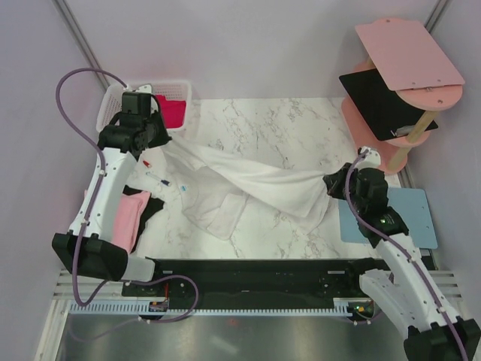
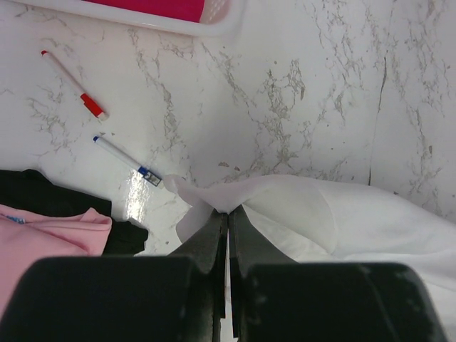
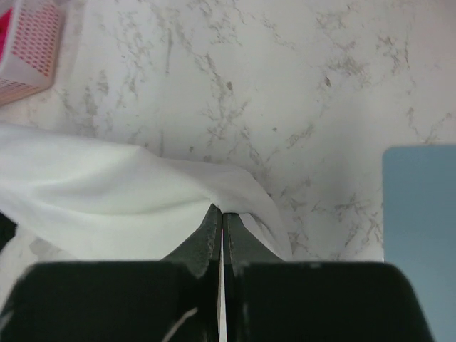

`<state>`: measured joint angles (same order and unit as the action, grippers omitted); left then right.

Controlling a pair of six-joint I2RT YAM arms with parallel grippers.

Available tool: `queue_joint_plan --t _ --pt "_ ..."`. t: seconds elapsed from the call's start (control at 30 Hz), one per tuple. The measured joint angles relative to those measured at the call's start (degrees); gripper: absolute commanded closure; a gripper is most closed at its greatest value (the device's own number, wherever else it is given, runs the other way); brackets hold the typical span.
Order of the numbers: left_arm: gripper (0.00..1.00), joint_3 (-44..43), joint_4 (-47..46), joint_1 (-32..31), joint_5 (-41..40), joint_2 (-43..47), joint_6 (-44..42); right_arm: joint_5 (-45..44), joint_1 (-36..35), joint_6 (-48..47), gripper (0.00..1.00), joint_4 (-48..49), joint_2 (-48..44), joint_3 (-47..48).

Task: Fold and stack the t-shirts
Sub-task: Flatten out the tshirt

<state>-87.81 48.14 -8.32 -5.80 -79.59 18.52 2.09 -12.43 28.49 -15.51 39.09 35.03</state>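
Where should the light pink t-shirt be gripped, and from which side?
The light pink t-shirt lies flat over the black t-shirt. Its far right corner is exposed; probably pinch that corner from above, approaching from the right, so only the pink layer lifts.

The desk [image 1: 285,128] was white marble with grey veins. The white t-shirt [image 1: 255,188], light pink t-shirt [image 1: 129,218], black t-shirt [image 2: 43,196] and magenta-red t-shirt [image 1: 171,111] were all plain, and the lattice basket [image 1: 113,98] was white. The mat [image 1: 409,218] was light blue, the shelf boards [image 1: 406,49] pink with a black panel [image 1: 383,101], and of the white pens, one pen [image 2: 75,85] had red marks, the other pen [image 2: 125,160] blue.
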Motion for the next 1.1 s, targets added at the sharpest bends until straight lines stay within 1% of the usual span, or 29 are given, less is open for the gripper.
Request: queue_joint_plan --t 0.07,0.1,0.2,0.23,0.3,0.33,0.37,0.43,0.5,0.6,0.7,0.73,0.8,0.97,1.1 --pt "0.98 -0.15 0.02 0.0 0.0 -1.11 -0.02 -2.12 0.02 0.02 1.0 0.13 5.86 0.26" --pt "0.98 -0.39 0.0 0.0 0.15 -2.45 -0.02 -3.76 0.02 0.02 0.99 0.24 10.56 0.92" --pt "0.98 -0.72 -0.11 0.0 0.87 -6.95 0.02 -7.39 0.02 0.0 0.88 1.31 24.96 4.13" --pt "0.98 -0.74 -0.24 0.0 1.51 -9.14 0.04 -8.9 0.02 -0.11 0.65 2.08 32.13 6.12" --pt "0.98 -0.76 -0.22 0.0 2.49 -13.44 0.04 -10.56 0.02 0.17 0.41 3.78 40.28 8.35" --pt "0.98 -0.74 -0.15 0.0 3.06 -15.37 0.07 -11.21 0.02 -0.04 0.14 4.81 42.56 8.63" --pt "0.98 -0.74 -0.13 0.0 3.39 -17.07 0.09 -11.5 0.02 -0.17 0.03 5.07 43.3 8.61" --pt "0.98 -0.48 -0.13 0.0 3.87 -18.97 0.09 -11.82 0.02 -0.17 0.02 5.7 41.97 8.61" --pt "0.98 0.37 -0.04 0.0 4.42 -19.26 0.13 -11.52 0.02 -0.28 0.02 6.34 38.12 8.57" --pt "0.98 0.76 -0.15 0.0 4.52 -19.19 0.22 -9.92 0.07 0.26 0.06 7.02 31.52 8.44" --pt "0.98 1.16 -0.24 0.0 4.66 -19.19 0.24 -6.01 0.07 2.21 0.16 7.98 26.6 6.54" --pt "0.98 1.22 -0.22 0.0 4.68 -19.19 0.24 -4.48 0.07 2.99 0.27 8.09 25.83 5.42" --pt "0.98 1.29 -0.24 0.0 4.7 -19.17 0.24 -1.01 0.07 5.03 0.36 8.17 25.2 2.25" --pt "0.98 2.01 -0.22 0.0 4.83 -19.15 0.24 6.78 0.07 10.88 0.35 5.95 25.2 -5.38" --pt "0.98 2.62 -0.46 0.0 4.85 -19.15 0.24 9.88 0.07 12.98 0.35 5.11 24.81 -6.64"
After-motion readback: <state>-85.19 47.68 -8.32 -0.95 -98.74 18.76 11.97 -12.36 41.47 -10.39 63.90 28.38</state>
